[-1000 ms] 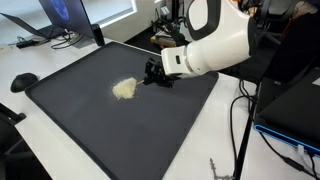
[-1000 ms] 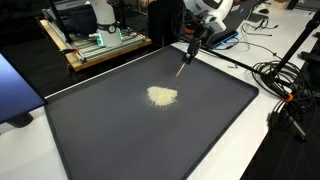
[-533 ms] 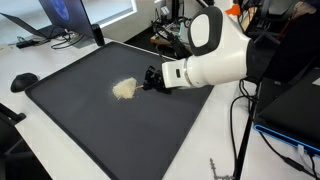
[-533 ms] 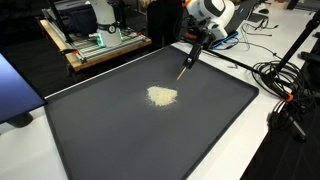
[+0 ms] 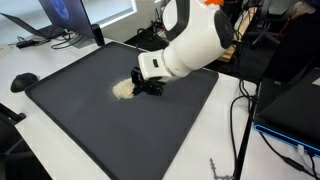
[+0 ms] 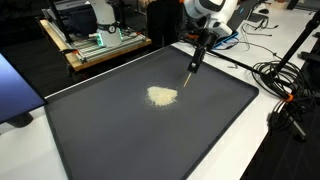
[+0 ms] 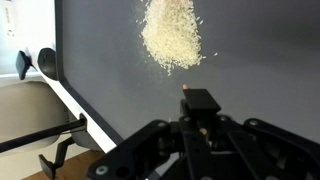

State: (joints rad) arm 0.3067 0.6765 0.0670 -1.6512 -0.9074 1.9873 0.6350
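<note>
Dark mat [image 6: 120, 135] spreads wide below, and the claw [image 5: 149, 86] hangs low over it, jaws pinched tight on a thin stick [image 6: 192, 74] that points down. Just ahead of the claw sits the grain pile [image 7: 172, 40], close to the stick's tip but apart. Looks like the approach; next move calls for lowering the tip onto the mat beside the grains.

We see a white bench [image 5: 210, 150] covered by a dark mat [image 6: 150, 140]. At its far corner stands a monitor [image 5: 62, 15], and a mouse [image 5: 22, 82] lies by one edge. In an exterior view, cables [image 6: 280, 85] trail over another edge, and a wooden cart [image 6: 95, 50] stands beyond.
</note>
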